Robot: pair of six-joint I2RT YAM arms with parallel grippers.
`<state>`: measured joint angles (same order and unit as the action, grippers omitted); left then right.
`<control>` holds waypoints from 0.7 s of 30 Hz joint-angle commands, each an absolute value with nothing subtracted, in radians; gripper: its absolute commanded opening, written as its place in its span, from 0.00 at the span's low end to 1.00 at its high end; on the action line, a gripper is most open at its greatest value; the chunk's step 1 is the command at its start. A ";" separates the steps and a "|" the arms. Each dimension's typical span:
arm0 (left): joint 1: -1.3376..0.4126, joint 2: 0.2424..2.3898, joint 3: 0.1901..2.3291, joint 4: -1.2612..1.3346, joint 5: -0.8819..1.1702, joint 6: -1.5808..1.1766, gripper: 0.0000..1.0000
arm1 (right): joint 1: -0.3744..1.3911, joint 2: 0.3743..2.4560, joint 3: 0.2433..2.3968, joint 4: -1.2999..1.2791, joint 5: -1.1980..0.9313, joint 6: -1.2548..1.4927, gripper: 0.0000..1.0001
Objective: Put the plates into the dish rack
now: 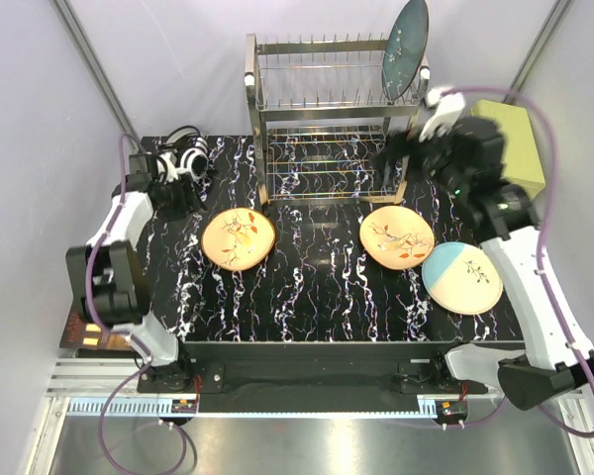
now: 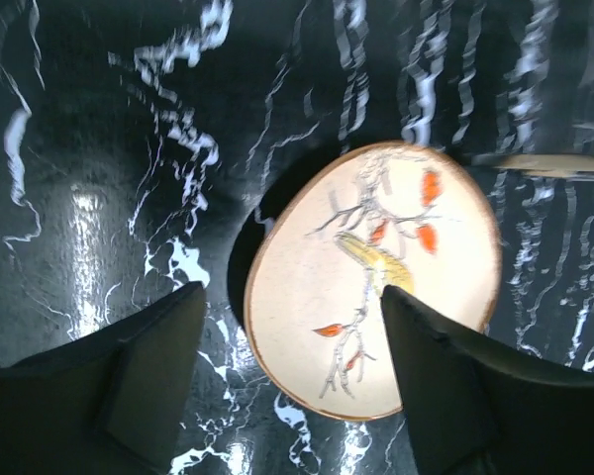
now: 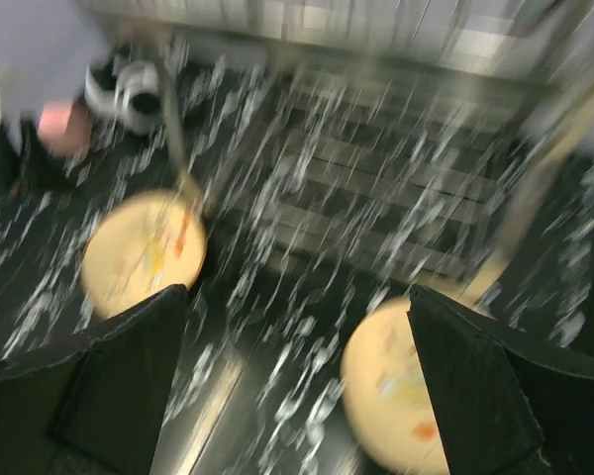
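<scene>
The metal dish rack (image 1: 322, 109) stands at the back of the table, with the teal plate (image 1: 408, 47) upright at the right end of its upper tier. Two orange plates (image 1: 238, 238) (image 1: 396, 237) and the cream plate with a blue edge (image 1: 462, 277) lie flat on the table. My left gripper (image 1: 181, 196) is open and empty, just left of the left orange plate (image 2: 376, 267), which shows between its fingers (image 2: 292, 396). My right gripper (image 1: 396, 158) is open and empty by the rack's right leg. Its blurred view (image 3: 297, 396) shows both orange plates (image 3: 144, 252) (image 3: 396, 391) and the rack (image 3: 396, 198).
An olive-green box (image 1: 510, 139) sits at the back right behind the right arm. A black and white object (image 1: 190, 153) lies at the back left near the left gripper. The black marbled table (image 1: 317, 287) lies inside pale walls.
</scene>
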<state>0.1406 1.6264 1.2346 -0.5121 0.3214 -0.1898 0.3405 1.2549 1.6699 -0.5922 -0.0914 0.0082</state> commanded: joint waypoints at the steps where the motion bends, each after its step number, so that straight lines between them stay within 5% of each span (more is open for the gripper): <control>1: 0.146 1.721 1.278 -0.598 0.396 -0.179 0.64 | 0.344 1.250 1.415 -0.692 -0.330 0.224 1.00; 8: 0.147 1.796 1.238 -0.598 0.411 -0.167 0.51 | 0.345 1.247 1.203 -0.601 -0.498 0.363 1.00; 18: 0.149 1.894 1.255 -0.595 0.396 -0.153 0.49 | 0.345 1.316 0.930 -0.328 -0.624 0.543 1.00; 21: 0.147 1.928 1.273 -0.595 0.434 -0.138 0.32 | 0.344 1.357 0.904 -0.272 -0.650 0.557 0.98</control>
